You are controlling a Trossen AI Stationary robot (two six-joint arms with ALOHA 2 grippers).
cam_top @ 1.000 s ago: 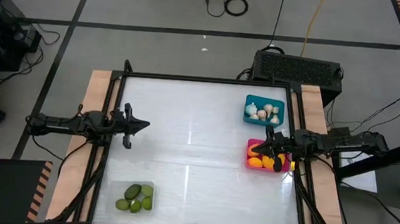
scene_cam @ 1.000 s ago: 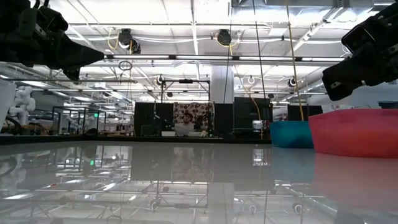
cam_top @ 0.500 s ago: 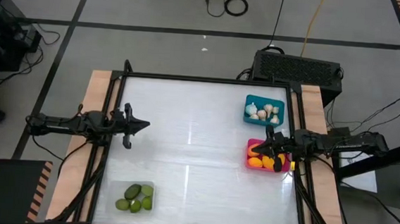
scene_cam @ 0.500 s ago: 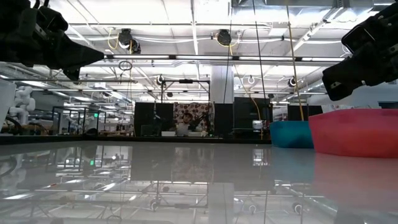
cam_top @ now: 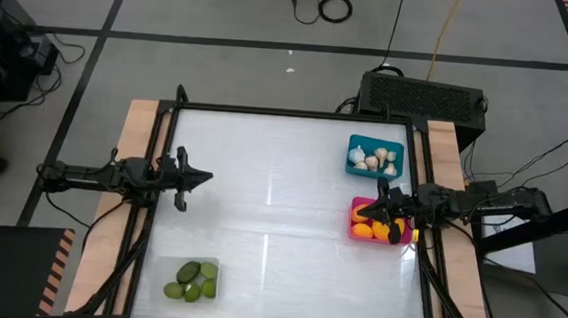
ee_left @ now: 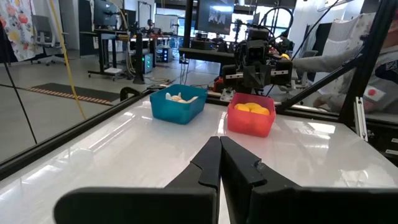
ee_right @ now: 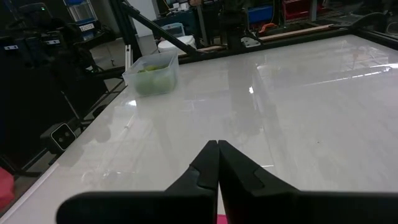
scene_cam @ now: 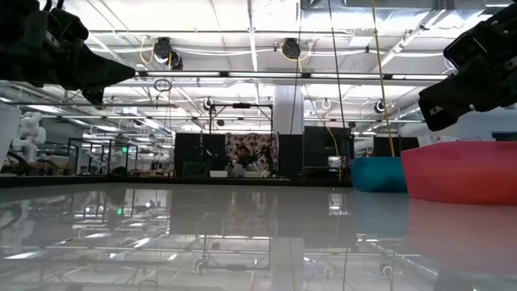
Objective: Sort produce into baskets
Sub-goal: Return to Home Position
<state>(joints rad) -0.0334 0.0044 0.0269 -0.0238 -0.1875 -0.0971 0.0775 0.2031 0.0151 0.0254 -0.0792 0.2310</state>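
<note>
several green limes (cam_top: 191,281) in clear bin (cam_top: 164,263); left gripper (ee_left: 219,140), right gripper (ee_right: 217,144) closed

- Three bins on the tabletop: teal bin (cam_top: 352,142) toward a right-hand corner, pink bin (cam_top: 355,206) at the right edge, clear bin (cam_top: 163,268) toward a left-hand corner.
- About five garlic bulbs (cam_top: 372,162), in teal.
- About five limes (cam_top: 189,272), in clear.
- At least three oranges (cam_top: 364,228) showing in pink; others partly hidden.
- Two arms: left arm (cam_top: 112,176), right arm (cam_top: 461,204).
</note>
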